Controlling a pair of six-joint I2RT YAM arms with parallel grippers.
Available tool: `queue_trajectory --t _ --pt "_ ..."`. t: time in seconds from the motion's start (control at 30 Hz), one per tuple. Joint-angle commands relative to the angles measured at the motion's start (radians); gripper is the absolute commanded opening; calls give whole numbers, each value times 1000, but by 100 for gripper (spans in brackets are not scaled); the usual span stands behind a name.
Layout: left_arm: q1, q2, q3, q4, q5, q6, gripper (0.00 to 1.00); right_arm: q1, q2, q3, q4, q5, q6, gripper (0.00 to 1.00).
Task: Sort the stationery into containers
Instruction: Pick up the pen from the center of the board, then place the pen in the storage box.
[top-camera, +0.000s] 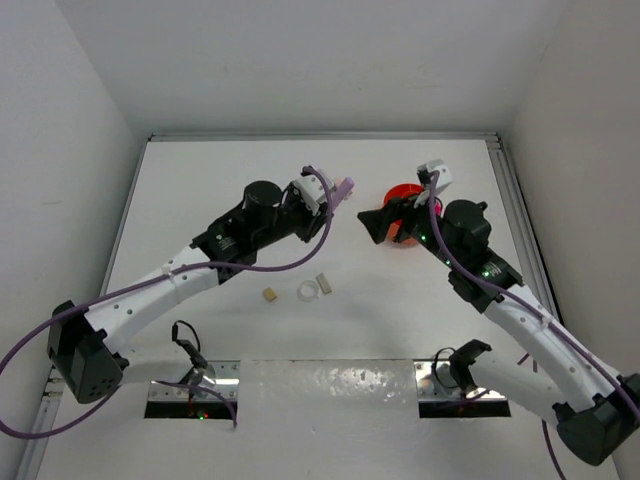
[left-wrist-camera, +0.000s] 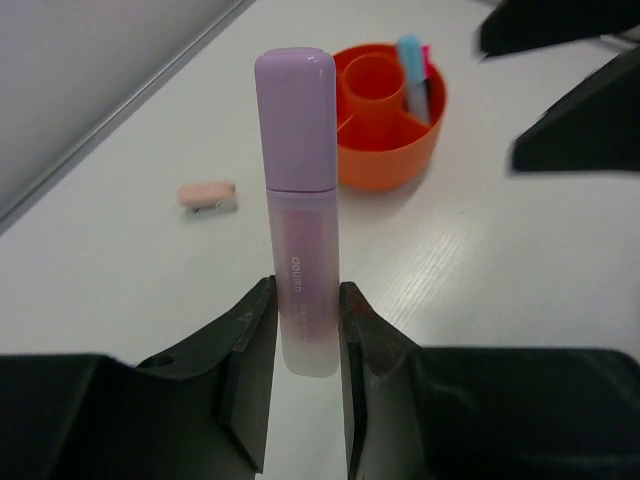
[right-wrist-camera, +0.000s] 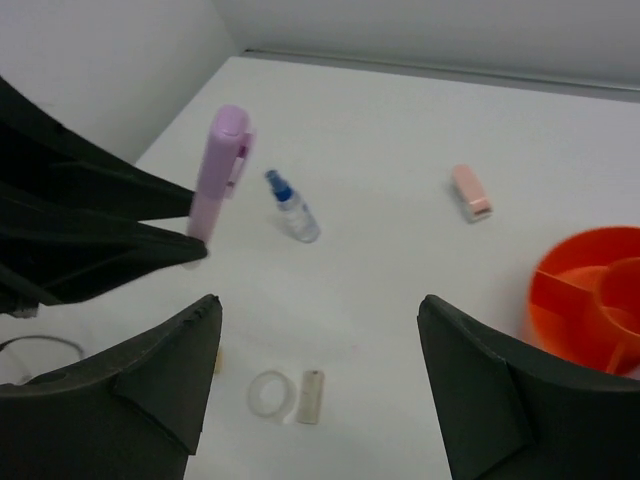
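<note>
My left gripper (left-wrist-camera: 305, 300) is shut on a pale pink stick (left-wrist-camera: 297, 200) with a lilac cap and holds it above the table. The stick also shows in the top view (top-camera: 343, 190) and in the right wrist view (right-wrist-camera: 220, 165). The orange tub (left-wrist-camera: 385, 165) stands beyond it, with a light blue tube (left-wrist-camera: 413, 65) and a pink marker (left-wrist-camera: 427, 60) in one compartment. My right gripper (right-wrist-camera: 320, 370) is open and empty, and it hovers beside the tub (top-camera: 403, 192) in the top view (top-camera: 380, 226). Below it lie a clear tape ring (right-wrist-camera: 268, 395) and a beige eraser (right-wrist-camera: 310, 396).
A blue-capped small bottle (right-wrist-camera: 293, 208) lies on the table near the held stick. A pink block (right-wrist-camera: 470, 192) lies farther back, left of the tub (right-wrist-camera: 590, 295). A tan eraser (top-camera: 269, 294) lies left of the tape ring (top-camera: 309, 290). White walls stand close on both sides.
</note>
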Motion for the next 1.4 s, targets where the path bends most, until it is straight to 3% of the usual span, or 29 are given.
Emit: queue_trajectory --t 0.0,0.33,0.6,0.77,1.0,1.37 --pt "-47 5 -38 66 62 -6 0 66 41 76 112 -53 67 78" --pt "-95 -12 -44 107 32 16 0 158 120 94 200 -7 96 68" --pt "-111 -27 -58 109 17 25 0 172 152 59 281 151 148 57" --pt "-110 -21 -64 146 9 25 0 175 177 71 264 156 150 57" --pt "-110 -12 -71 144 -11 31 0 176 132 73 228 284 116 62" --pt "-113 -10 -59 164 -9 28 0 179 204 28 270 193 217 52"
